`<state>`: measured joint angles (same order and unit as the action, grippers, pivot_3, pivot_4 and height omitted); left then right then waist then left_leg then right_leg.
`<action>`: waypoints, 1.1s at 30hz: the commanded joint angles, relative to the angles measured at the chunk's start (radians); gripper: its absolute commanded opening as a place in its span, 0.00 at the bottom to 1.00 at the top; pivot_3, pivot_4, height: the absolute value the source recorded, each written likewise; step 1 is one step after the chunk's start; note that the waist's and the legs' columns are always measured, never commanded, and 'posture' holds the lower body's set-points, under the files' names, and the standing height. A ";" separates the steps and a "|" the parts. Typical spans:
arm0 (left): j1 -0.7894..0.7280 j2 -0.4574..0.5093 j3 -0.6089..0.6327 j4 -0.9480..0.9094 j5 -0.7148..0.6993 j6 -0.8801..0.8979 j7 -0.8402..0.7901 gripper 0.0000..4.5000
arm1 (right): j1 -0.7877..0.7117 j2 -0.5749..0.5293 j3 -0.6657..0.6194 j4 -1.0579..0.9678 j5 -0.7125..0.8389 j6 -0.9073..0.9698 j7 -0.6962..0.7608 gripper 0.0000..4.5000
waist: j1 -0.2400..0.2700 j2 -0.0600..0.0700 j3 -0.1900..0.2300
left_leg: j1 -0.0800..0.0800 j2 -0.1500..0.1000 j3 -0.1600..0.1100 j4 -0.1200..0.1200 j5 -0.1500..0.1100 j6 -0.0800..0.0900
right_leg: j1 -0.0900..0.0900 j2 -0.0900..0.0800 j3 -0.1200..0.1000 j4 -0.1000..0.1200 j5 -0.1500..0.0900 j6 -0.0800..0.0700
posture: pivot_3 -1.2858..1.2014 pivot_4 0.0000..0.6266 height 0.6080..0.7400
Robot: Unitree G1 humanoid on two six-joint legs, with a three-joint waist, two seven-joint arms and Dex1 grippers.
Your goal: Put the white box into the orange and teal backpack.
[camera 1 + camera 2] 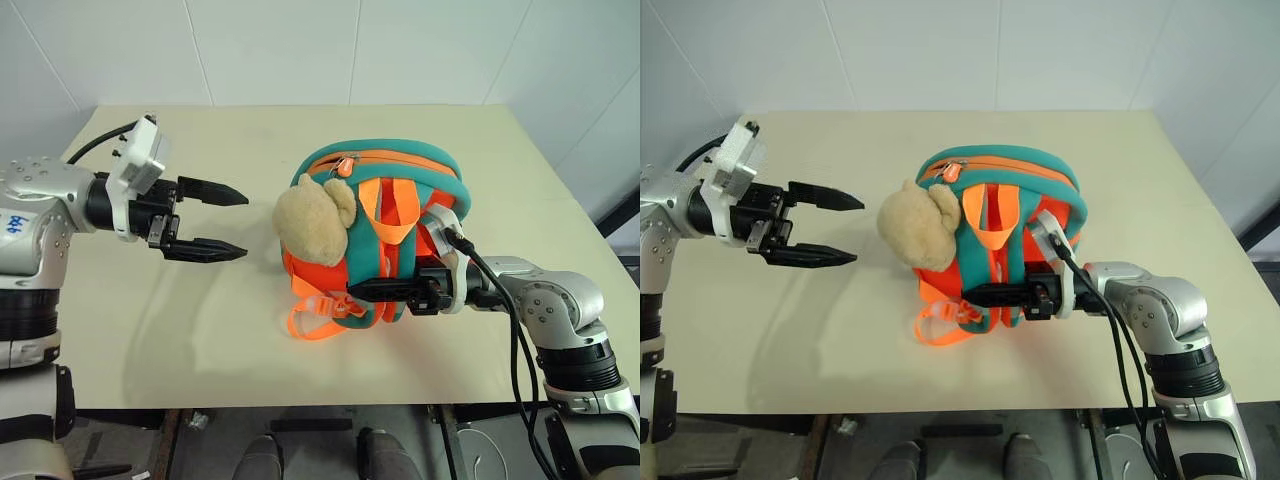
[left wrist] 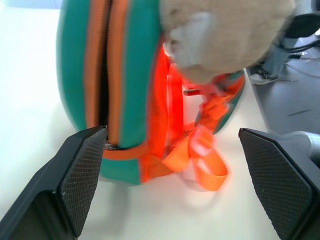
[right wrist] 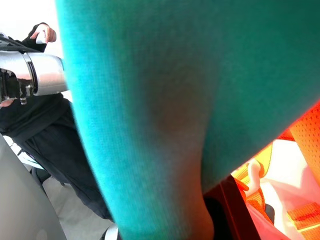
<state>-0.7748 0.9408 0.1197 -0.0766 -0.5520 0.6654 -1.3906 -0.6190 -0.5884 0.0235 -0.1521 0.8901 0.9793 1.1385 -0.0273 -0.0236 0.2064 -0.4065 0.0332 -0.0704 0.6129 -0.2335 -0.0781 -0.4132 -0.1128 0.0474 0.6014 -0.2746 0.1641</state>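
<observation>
I am holding my left gripper (image 1: 233,223) out over the table (image 1: 150,330), just short of the orange and teal backpack (image 1: 385,200) and pointing toward it. Its two black fingers (image 1: 212,191) are standing wide apart, one above the other, released, with nothing between them. In the left wrist view their inner pads (image 2: 85,175) are showing a fine cross-hatched grip texture.

My right arm is reaching in from the right, forearm roughly level, with the right gripper (image 1: 358,290) pressed in at the near side of the backpack among the straps. Its fingers are clenched, and they seem to be pinching a padded teal strap (image 1: 400,262); I cannot tell the exact hold. The right wrist view is looking straight at soft teal knit fabric (image 3: 165,100) at close range.

The backpack is sitting near the middle of the pale, smooth table. Its shape is rounded; the fabric is bright orange with thick teal edging, and an orange zipper band (image 2: 107,65) is running around the rim. Flat orange webbing straps (image 1: 320,318) with a buckle are trailing onto the table on the near side. A fuzzy tan plush toy (image 1: 312,220) is hanging on the side facing my left gripper.

I cannot see the white box, so I cannot tell where it is lying. I am reading no lettering on the backpack.
</observation>
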 commanded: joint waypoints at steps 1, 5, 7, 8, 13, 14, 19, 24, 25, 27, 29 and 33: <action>0.015 -0.040 0.056 -0.150 -0.082 0.049 0.112 1.00 | -0.025 0.014 -0.011 0.002 0.004 -0.021 0.000 0.00 | 0.001 0.000 0.000 | 0.000 0.000 0.000 0.000 0.000 0.000 | 0.000 0.000 0.000 0.000 0.000 0.000 | 0.52 0.24 1.00; -0.013 -0.158 0.039 -0.202 -0.123 0.075 0.258 1.00 | -0.037 0.026 -0.003 0.018 -0.008 -0.028 0.003 0.00 | 0.000 0.000 0.000 | 0.002 0.000 0.000 0.001 0.000 0.000 | 0.000 0.000 0.000 0.002 0.000 0.000 | 0.52 0.24 1.00; -0.019 -0.200 0.027 -0.217 -0.132 0.085 0.306 1.00 | -0.040 0.028 0.000 0.022 -0.011 -0.031 0.005 0.00 | 0.000 -0.001 0.000 | 0.002 0.000 0.000 0.001 0.000 0.000 | 0.001 0.000 0.000 0.003 0.000 0.000 | 0.52 0.24 1.00; -0.017 -0.212 0.021 -0.223 -0.131 0.084 0.315 1.00 | -0.041 0.029 0.001 0.024 -0.012 -0.032 0.005 0.00 | -0.001 -0.001 0.001 | 0.002 0.000 0.000 0.001 0.000 0.000 | 0.001 0.000 0.000 0.003 0.000 0.000 | 0.52 0.24 1.00; -0.018 -0.281 -0.017 -0.242 -0.130 0.076 0.378 0.96 | -0.030 0.040 0.000 0.014 -0.015 -0.034 -0.003 0.00 | 0.000 -0.001 0.001 | 0.002 0.000 0.000 0.001 0.000 0.000 | 0.000 0.001 0.001 0.003 0.000 0.000 | 0.52 0.24 1.00; -0.014 -0.271 -0.024 -0.243 -0.116 0.063 0.371 0.91 | -0.026 0.041 -0.002 0.011 -0.014 -0.033 -0.006 0.00 | -0.001 -0.001 0.001 | 0.002 0.000 0.000 0.001 0.000 0.000 | 0.000 0.001 0.001 0.003 0.000 0.000 | 0.52 0.24 1.00; -0.025 -0.197 0.002 -0.203 -0.098 0.037 0.343 0.60 | -0.008 0.048 -0.010 -0.001 -0.010 -0.034 -0.022 0.00 | -0.001 -0.001 0.001 | 0.002 0.000 0.000 0.001 0.000 0.000 | 0.000 0.001 0.001 0.003 0.000 0.000 | 0.52 0.24 1.00; -0.075 -0.071 0.009 -0.064 -0.021 -0.063 0.275 0.39 | 0.007 0.055 -0.018 -0.012 -0.005 -0.036 -0.036 0.00 | -0.003 -0.001 0.001 | 0.002 0.000 0.000 0.001 0.000 0.000 | 0.000 0.001 0.001 0.003 0.000 0.000 | 0.52 0.24 1.00; -0.085 -0.052 0.006 -0.037 -0.008 -0.081 0.263 0.39 | 0.009 0.055 -0.018 -0.014 -0.004 -0.037 -0.037 0.00 | -0.003 -0.001 0.001 | 0.002 0.000 0.000 0.001 0.000 0.000 | 0.000 0.001 0.001 0.003 0.000 0.000 | 0.52 0.24 1.00; -0.113 -0.004 0.001 0.043 0.023 -0.120 0.225 0.39 | 0.015 0.056 -0.022 -0.018 -0.002 -0.038 -0.042 0.00 | -0.003 -0.001 0.001 | 0.002 0.000 0.000 0.001 0.000 0.000 | 0.000 0.001 0.001 0.003 0.000 0.000 | 0.52 0.24 1.00; -0.147 0.047 -0.010 0.158 0.070 -0.176 0.178 0.39 | 0.022 0.057 -0.026 -0.022 -0.001 -0.039 -0.046 0.00 | -0.004 -0.001 0.001 | 0.002 0.000 0.000 0.001 0.000 0.000 | 0.000 0.001 0.001 0.003 0.000 0.000 | 0.52 0.24 1.00; -0.180 0.092 -0.045 0.354 0.154 -0.281 0.118 0.39 | 0.034 0.061 -0.033 -0.033 0.006 -0.040 -0.060 0.00 | -0.003 -0.001 0.001 | 0.002 0.000 0.000 0.000 0.000 0.000 | 0.000 0.001 0.000 0.002 0.000 -0.001 | 0.52 0.24 1.00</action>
<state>-0.9313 0.9907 0.0521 0.1891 -0.4533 0.4325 -1.2670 -0.6011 -0.5299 0.0257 -0.1567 0.8702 0.9423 1.0824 -0.0304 -0.0243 0.2071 -0.4045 0.0332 -0.0705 0.6131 -0.2332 -0.0781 -0.4135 -0.1119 0.0479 0.6038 -0.2746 0.1635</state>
